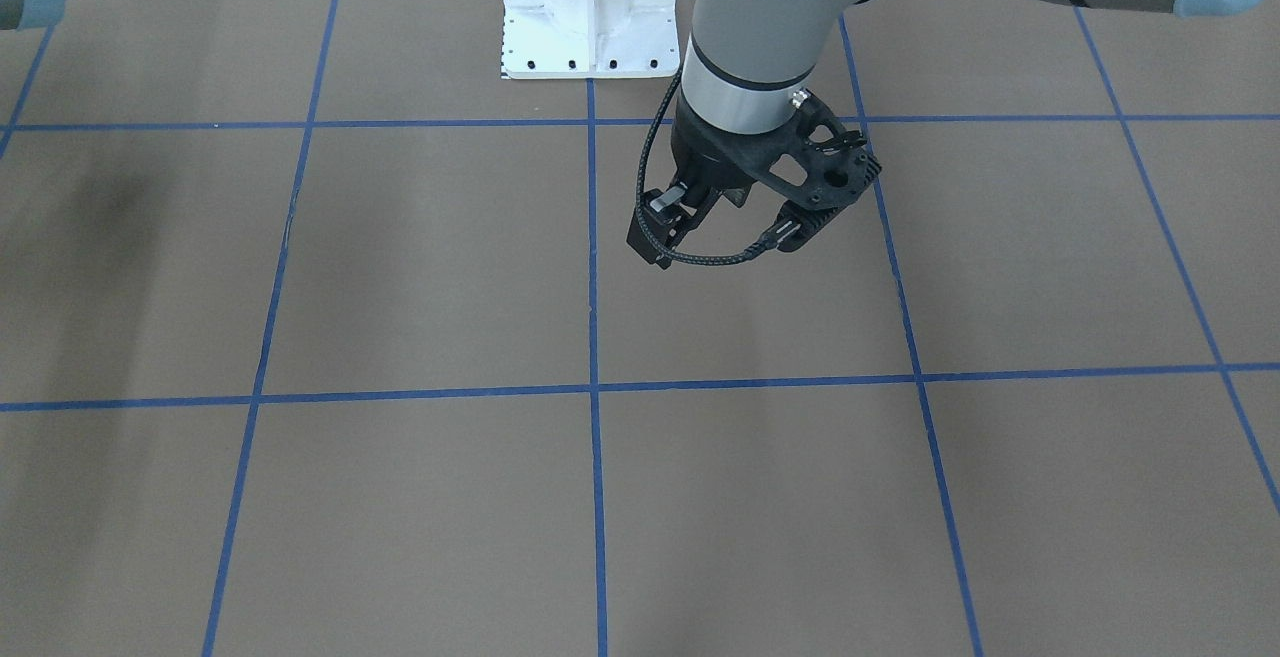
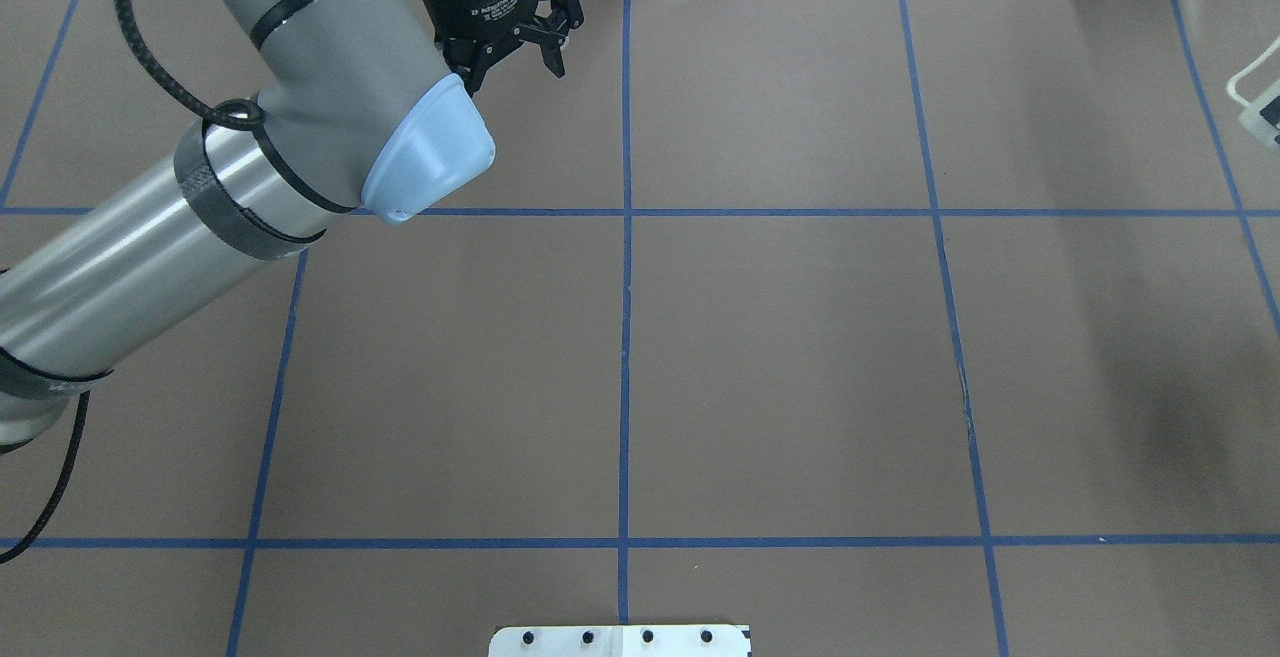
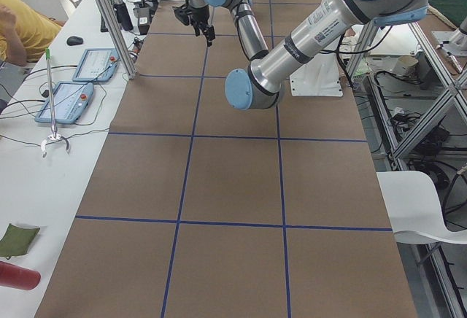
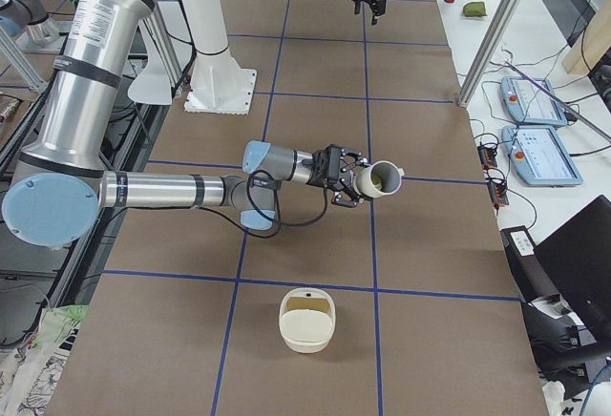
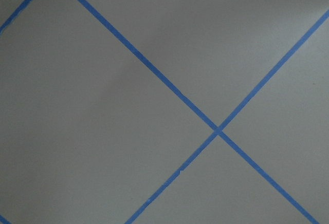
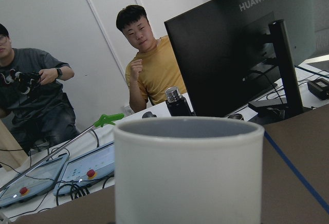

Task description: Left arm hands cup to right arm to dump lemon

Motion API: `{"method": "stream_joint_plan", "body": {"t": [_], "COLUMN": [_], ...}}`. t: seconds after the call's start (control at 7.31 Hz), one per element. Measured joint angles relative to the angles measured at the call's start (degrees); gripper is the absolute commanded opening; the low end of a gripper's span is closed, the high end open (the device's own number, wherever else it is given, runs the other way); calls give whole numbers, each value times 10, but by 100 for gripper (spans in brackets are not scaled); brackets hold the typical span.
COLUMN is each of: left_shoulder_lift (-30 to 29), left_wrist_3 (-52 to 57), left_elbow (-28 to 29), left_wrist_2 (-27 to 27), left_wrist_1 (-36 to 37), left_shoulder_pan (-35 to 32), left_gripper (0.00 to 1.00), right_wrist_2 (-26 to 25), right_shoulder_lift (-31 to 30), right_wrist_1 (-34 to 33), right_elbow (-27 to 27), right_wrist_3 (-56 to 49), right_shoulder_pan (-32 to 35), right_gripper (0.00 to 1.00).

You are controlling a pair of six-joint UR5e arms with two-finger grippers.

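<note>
The right claw (image 4: 356,181) is appearing only in the right-side view, at mid-frame, with its black fingers lying around the base end of the cup (image 4: 378,178). From that view I cannot tell whether they are clamping it. The white cup is up in the air, roughly upright, its mouth facing up. A yellow-green patch, the lemon (image 4: 381,184), is showing inside the mouth. In the right wrist view the cup's white wall and greyish rim are filling the lower centre.

The left claw (image 2: 513,70) is hanging at the upper left of the overhead view, its fingers spread apart with nothing between them, above the brown desk (image 2: 800,337) with its blue tape grid.

A cream-coloured container (image 4: 307,320) is sitting on the desk at the lower centre of the right-side view, well apart from the cup.
</note>
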Motion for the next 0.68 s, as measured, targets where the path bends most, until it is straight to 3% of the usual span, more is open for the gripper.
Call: {"method": "stream_joint_plan", "body": {"t": [0.27,0.41,0.68], "left_shoulder_lift": [-1,-1,-1], "left_wrist_3": [2,2,3], "left_elbow": [1,1,2], "left_wrist_2": [5,6,7], "left_wrist_1": [-2,-2,-2], "left_shoulder_pan": [-2,-4,-8], "left_gripper": [100,100,100], "right_wrist_2": [34,47,77], "right_shoulder_lift": [-65,-84,-87], "right_wrist_1": [88,154,310], "right_elbow": [-19,-59,-188], "right_wrist_3": [93,161,259], "right_shoulder_pan": [18,22,31], "right_gripper": [0,0,0]}}
